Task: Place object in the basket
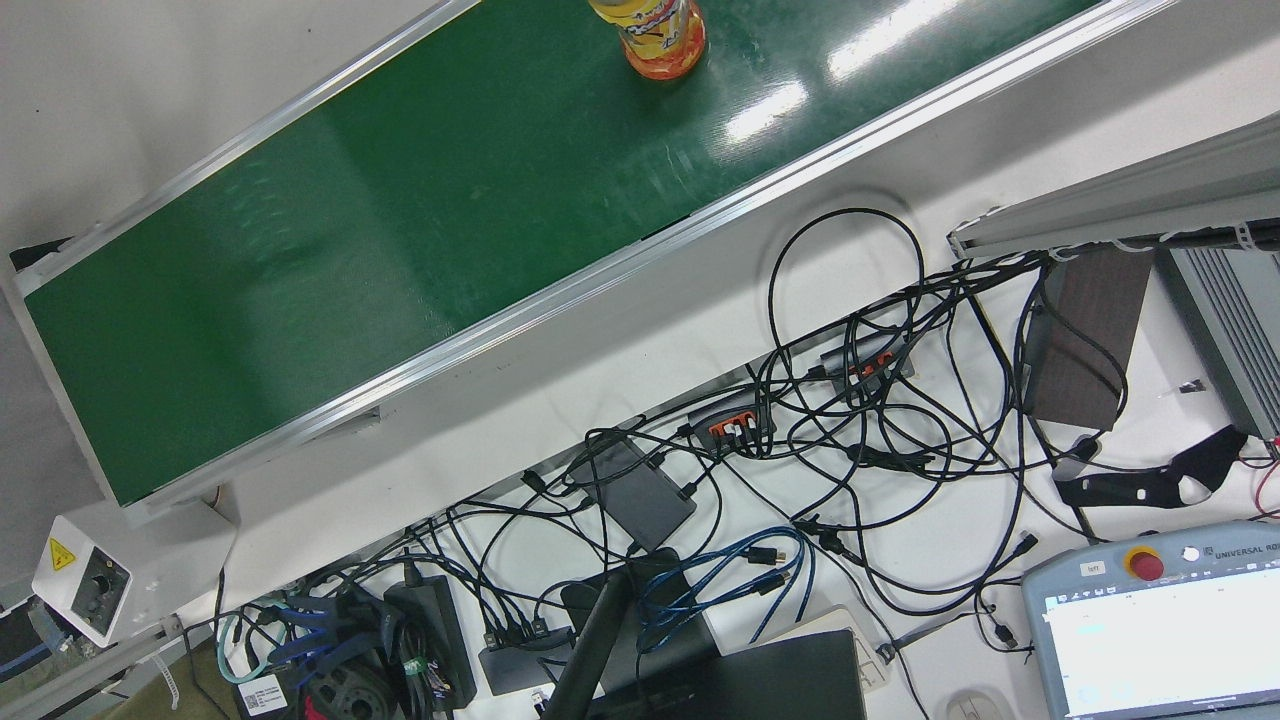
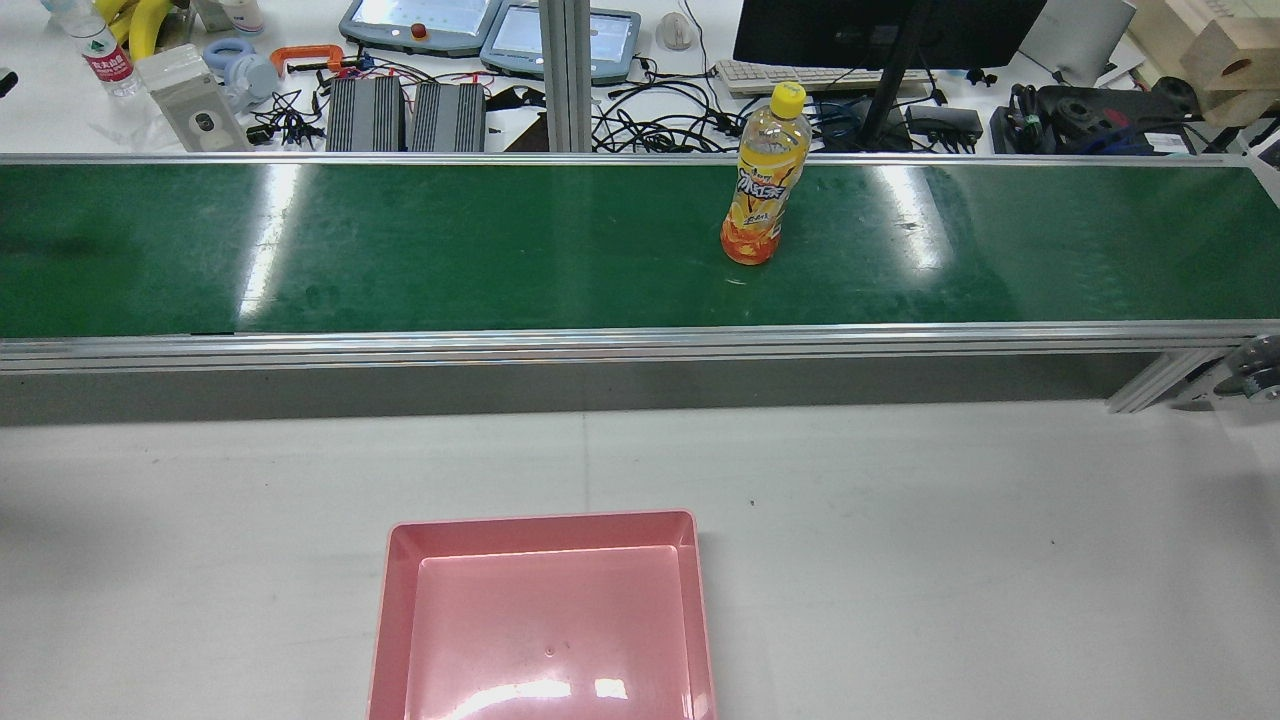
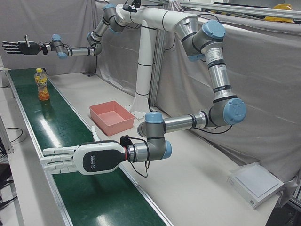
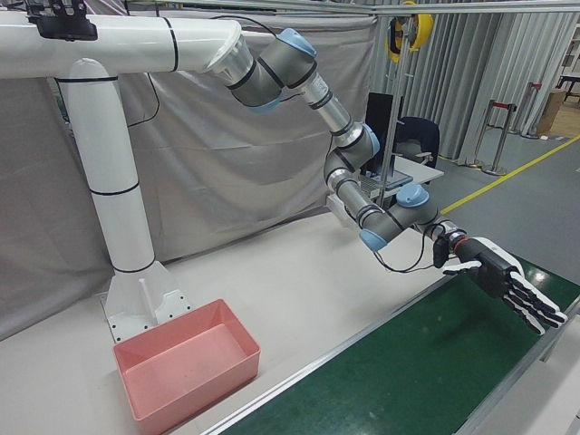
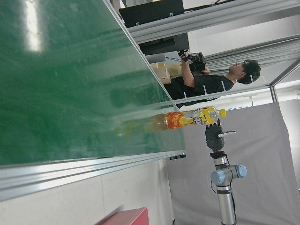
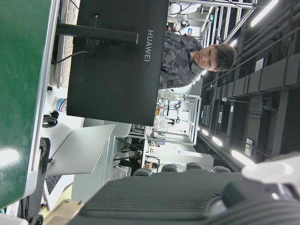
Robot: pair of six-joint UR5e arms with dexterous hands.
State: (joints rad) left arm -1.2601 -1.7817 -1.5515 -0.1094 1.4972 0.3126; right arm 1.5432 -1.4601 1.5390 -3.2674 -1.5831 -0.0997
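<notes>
Green belt [image 2: 500,250] carries yellow-labelled bottle [image 2: 762,180]; monitor [image 6: 117,61] reads HUAWEI.

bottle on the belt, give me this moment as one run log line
bottle: upright on green belt, untouched | left hand: open over belt | right hand: open over belt | pink basket: empty on table

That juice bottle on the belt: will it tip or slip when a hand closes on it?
The juice bottle stands upright on the green belt, tall and narrow, so a high nudge would probably topple it. It looks nearly full, so likely fairly heavy. Its smooth round body may slip or roll if knocked over.
</notes>
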